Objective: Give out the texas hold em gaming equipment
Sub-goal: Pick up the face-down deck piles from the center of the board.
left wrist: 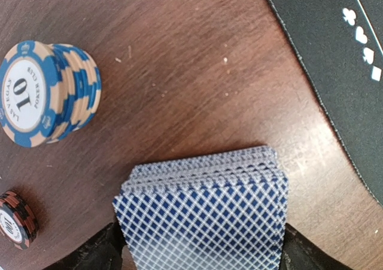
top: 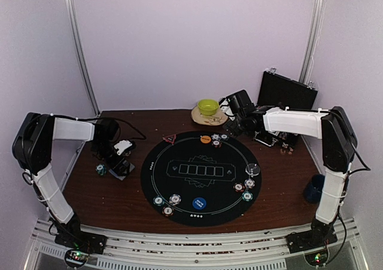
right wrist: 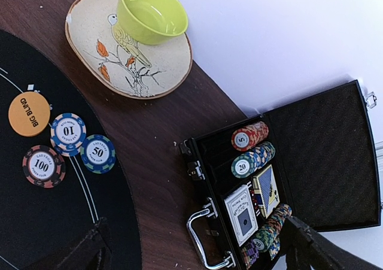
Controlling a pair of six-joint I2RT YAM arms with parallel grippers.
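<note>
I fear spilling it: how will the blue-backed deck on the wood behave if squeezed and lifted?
The deck is loose cards, edges already staggered, so it will probably slide apart or bow. It looks thin, so likely light.

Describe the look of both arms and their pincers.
The left arm and right arm match: white boxy link shells, rounded black joints, thin black cables running alongside, black bases with small green lights. The left pincer and right pincer are black; the left wrist carries a white housing.
</note>
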